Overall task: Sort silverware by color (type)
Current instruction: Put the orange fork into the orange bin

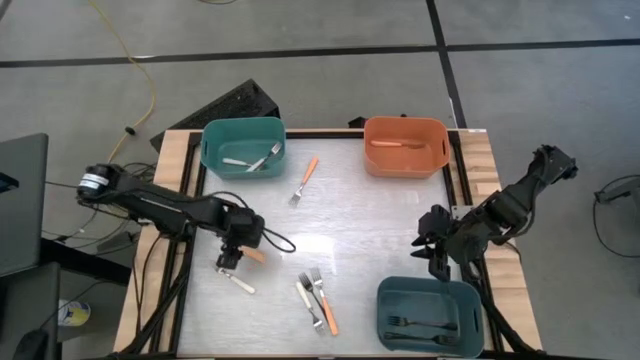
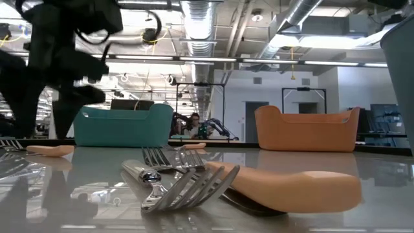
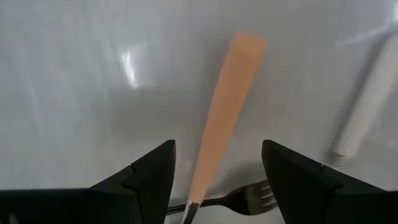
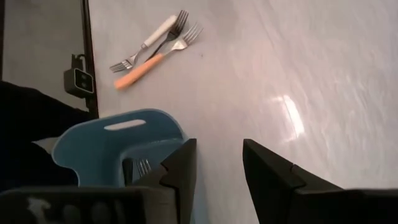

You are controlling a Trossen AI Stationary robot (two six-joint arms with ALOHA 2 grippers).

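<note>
My left gripper (image 1: 230, 262) hangs open over the table's left side, pointing down. Its fingers stand on either side of an orange-handled fork (image 3: 222, 118) that lies flat on the table, without touching it. A white-handled fork (image 3: 365, 106) lies close beside it. My right gripper (image 1: 432, 255) is open with nothing between its fingers (image 4: 219, 149), up above the far rim of the blue-grey bin (image 1: 430, 313). That bin holds black forks (image 1: 420, 325). A few more forks (image 1: 318, 300) lie crossed at the near middle, and one orange-handled fork (image 1: 305, 180) lies at the far middle.
A teal bin (image 1: 243, 147) with white-handled forks stands at the far left. An orange bin (image 1: 405, 146) with an orange-handled fork stands at the far right. The table's middle (image 1: 370, 230) is bare. Cables trail from my left arm (image 1: 280, 240).
</note>
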